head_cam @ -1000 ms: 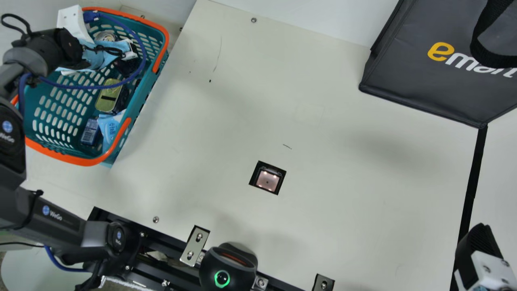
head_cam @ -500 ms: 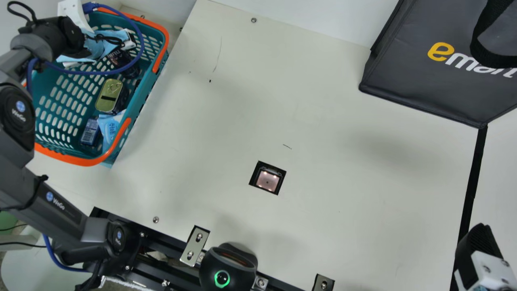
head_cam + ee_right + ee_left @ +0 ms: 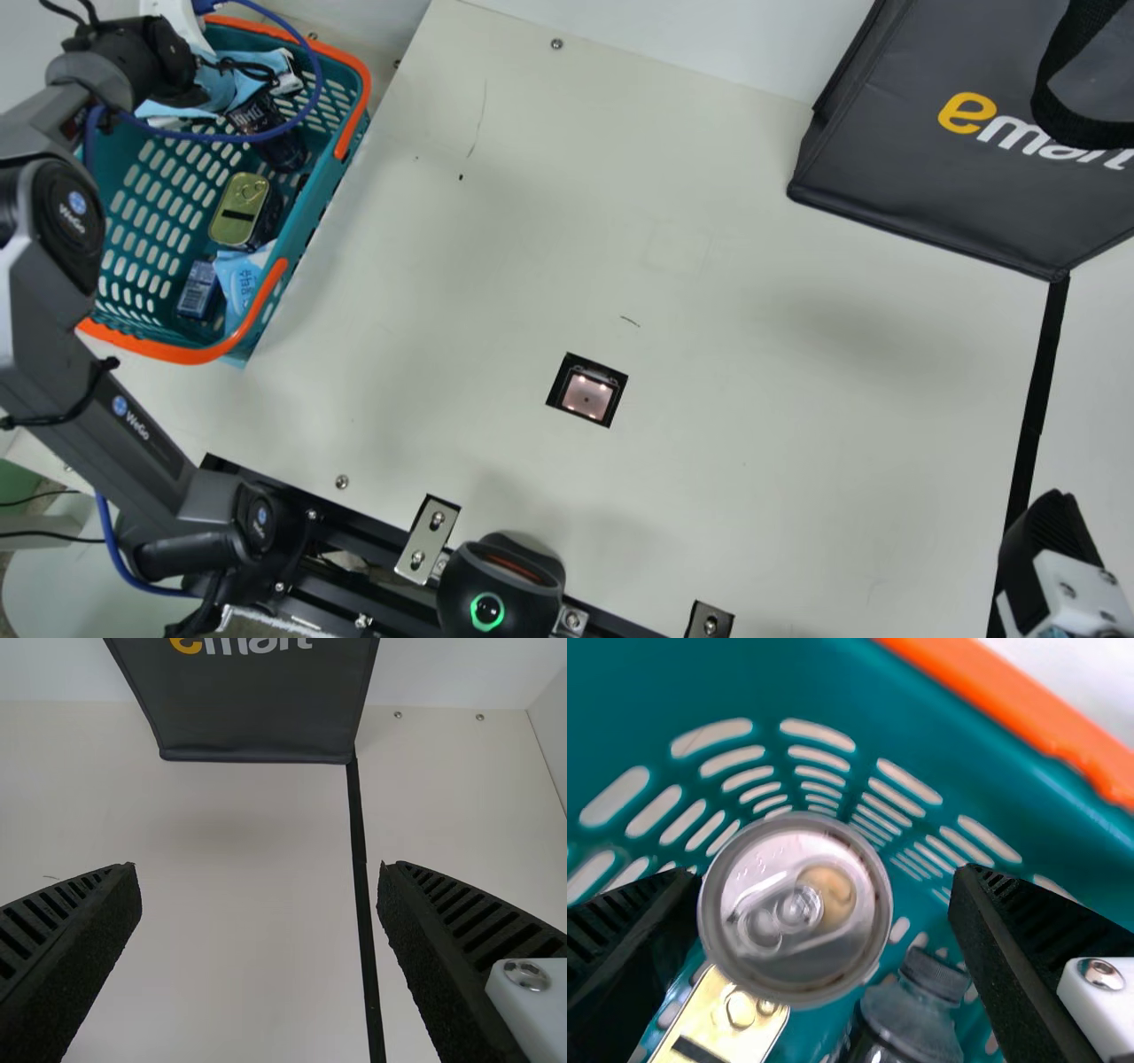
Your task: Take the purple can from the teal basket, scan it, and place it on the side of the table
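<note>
Looking from the left of the main view, saw the left arm [image 3: 97, 301] bent up from the table's near edge to the teal basket [image 3: 341, 120] with its orange rim. Found low in the basket a small blue box [image 3: 198, 290], and farther up the left gripper [image 3: 213, 89], set over the far part. Noted in the left wrist view fingers spread apart, one on each side of a can [image 3: 796, 908], the task's can by the look of its place, down in the basket with its silver top and pull tab toward the camera. Could not tell the colour of its side, nor any touch between it and the nearer finger. Saw near it a gold-lidded tin [image 3: 237, 208] and a dark bottle [image 3: 282, 151], with a light blue packet [image 3: 239, 276] beside the box. Came next, at the near edge, to a black scanner [image 3: 500, 585] with a glowing green ring, then to a small square scanning window [image 3: 586, 394] lit up in the tabletop [image 3: 709, 372]. Found a dark grey bag [image 3: 886, 159] at the far right and a black strip [image 3: 1036, 403] running from it toward the near side. Ended at the right gripper [image 3: 1050, 523], near the strip, with fingers apart over the tabletop.
</note>
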Robot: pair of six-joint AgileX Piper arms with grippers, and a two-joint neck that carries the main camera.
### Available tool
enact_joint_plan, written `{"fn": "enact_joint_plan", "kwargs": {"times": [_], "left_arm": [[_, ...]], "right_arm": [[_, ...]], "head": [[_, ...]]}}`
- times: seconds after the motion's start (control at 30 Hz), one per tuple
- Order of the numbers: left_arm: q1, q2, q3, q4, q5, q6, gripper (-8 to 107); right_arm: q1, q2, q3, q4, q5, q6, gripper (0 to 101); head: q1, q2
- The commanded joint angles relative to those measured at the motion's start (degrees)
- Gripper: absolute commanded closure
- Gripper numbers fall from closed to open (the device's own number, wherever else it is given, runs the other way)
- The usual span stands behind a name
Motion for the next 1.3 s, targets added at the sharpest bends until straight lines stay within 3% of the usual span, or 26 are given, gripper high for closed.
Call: {"fn": "enact_joint_plan", "kwargs": {"times": [0.0,0.57,0.93,1.27], "left_arm": [[-0.11,0.18,0.00,0.51,-0.93,-0.49,9],[-0.63,-0.51,7.07,6.21,-11.33,-7.31,9],[-0.92,-0.23,8.31,9.38,-13.64,-10.53,9],[-0.82,-0.52,8.67,7.32,-14.53,-7.75,76]], "right_arm": [[0.00,0.00,0.00,0.00,0.00,0.00,6],[0.00,0.00,0.00,0.00,0.00,0.00,6],[0.00,0.00,0.00,0.00,0.00,0.00,6],[0.00,0.00,0.00,0.00,0.00,0.00,6]], "head": [[-1.66,0.14],[-1.66,0.14],[-1.66,0.14],[-1.66,0.14]]}}
